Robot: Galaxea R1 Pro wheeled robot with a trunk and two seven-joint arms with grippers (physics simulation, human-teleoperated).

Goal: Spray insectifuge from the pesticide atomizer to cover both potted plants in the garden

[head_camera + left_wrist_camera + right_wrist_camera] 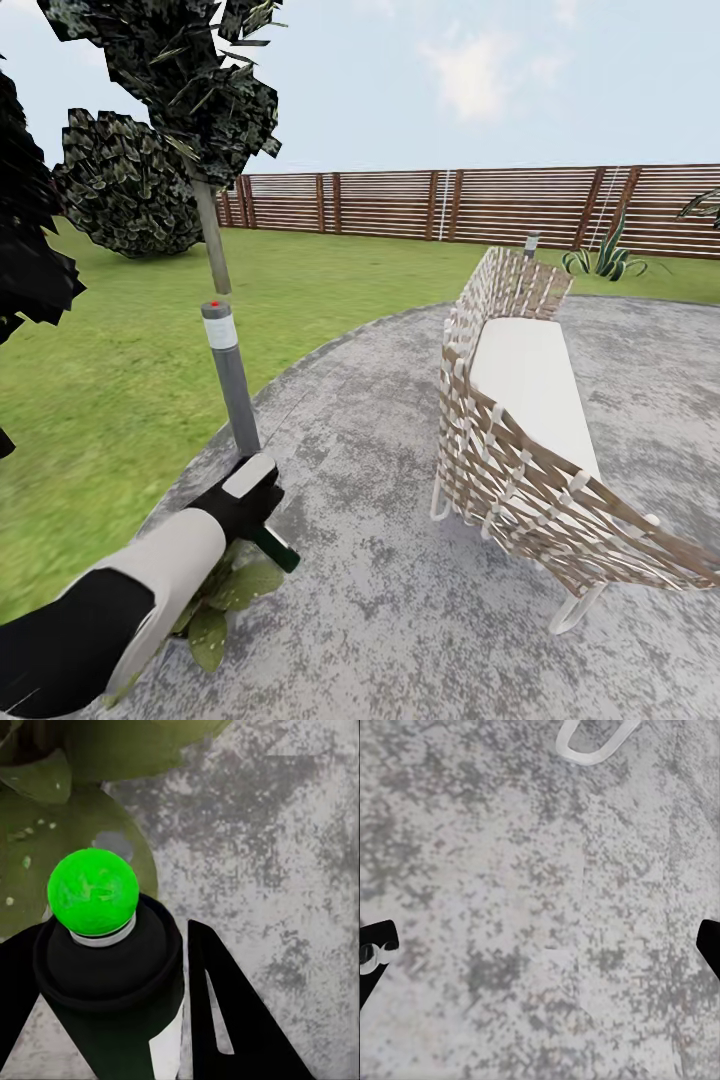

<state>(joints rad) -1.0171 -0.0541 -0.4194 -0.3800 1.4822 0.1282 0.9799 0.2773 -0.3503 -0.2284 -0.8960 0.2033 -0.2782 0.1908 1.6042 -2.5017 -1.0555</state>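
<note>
My left gripper [252, 497] is shut on the pesticide atomizer [274, 547], a dark-green bottle that sticks out below the hand. In the left wrist view the atomizer [105, 967] sits between the black fingers [225, 1012], and its tip is a bright green ball pointing down at broad green speckled leaves. Those leaves belong to one potted plant [215, 605] at the patio's edge, right under my left hand; its pot is hidden. The same potted plant's leaves [75, 825] lie close beneath the nozzle. My right gripper [540, 945] is open over bare grey patio stone.
A grey post with a red top [230, 375] stands just behind my left hand. A woven lounge chair [520, 430] occupies the patio on the right; its white leg loop [592, 742] is near my right gripper. Lawn, a round bush [125, 185] and a slat fence [450, 205] lie beyond.
</note>
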